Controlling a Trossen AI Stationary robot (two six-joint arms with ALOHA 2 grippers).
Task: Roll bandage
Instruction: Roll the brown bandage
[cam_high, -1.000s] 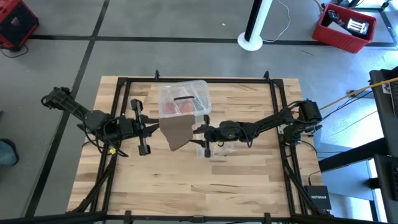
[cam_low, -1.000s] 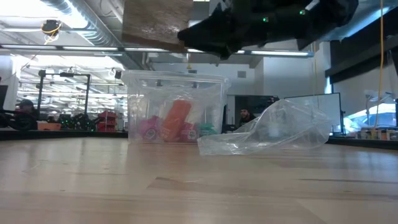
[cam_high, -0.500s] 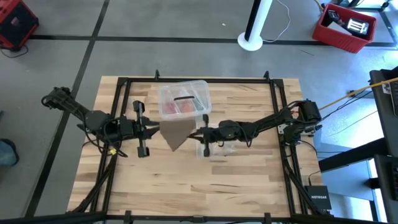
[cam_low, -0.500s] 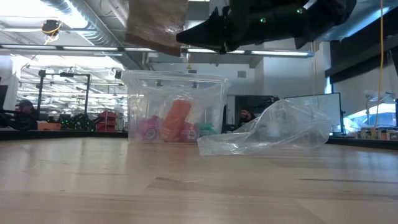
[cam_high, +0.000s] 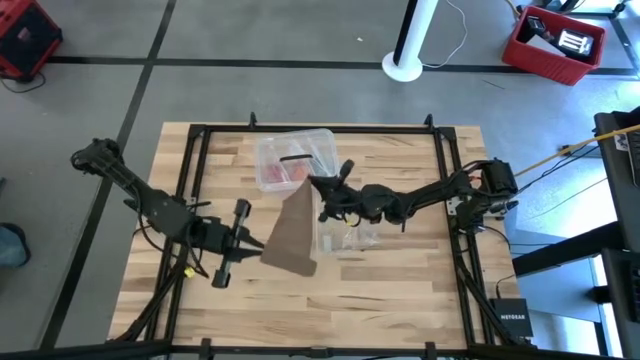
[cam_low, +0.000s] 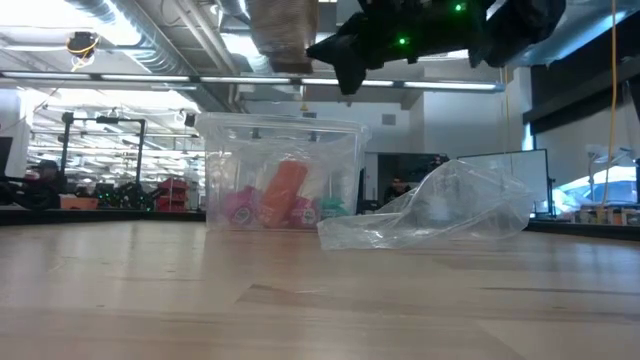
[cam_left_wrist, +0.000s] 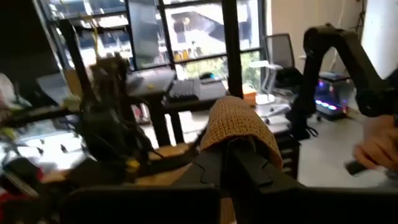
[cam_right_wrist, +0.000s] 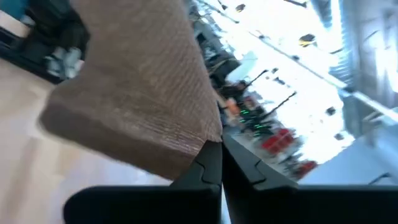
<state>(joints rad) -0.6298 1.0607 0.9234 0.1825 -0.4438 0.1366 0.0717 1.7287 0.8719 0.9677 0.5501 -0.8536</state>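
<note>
Pincers (cam_high: 262, 247) (cam_high: 312, 186) — tan knit bandage (cam_high: 292, 232), aloft

Grey tiled floor (cam_high: 250, 90); white pole base (cam_high: 405, 68); red bin (cam_high: 555, 45); ceiling ducts (cam_low: 150, 40).

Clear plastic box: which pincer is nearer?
Right. The right pincer grips the bandage beside the clear plastic box; the left pincer grips the bandage's other end, farther away.

There is one bandage (cam_high: 292, 232), one clear plastic box (cam_high: 295, 157) and one crinkled plastic bag (cam_low: 440, 212). Two grippers are at the cloth: the left gripper (cam_high: 252, 246) and the right gripper (cam_high: 318, 186).
</note>
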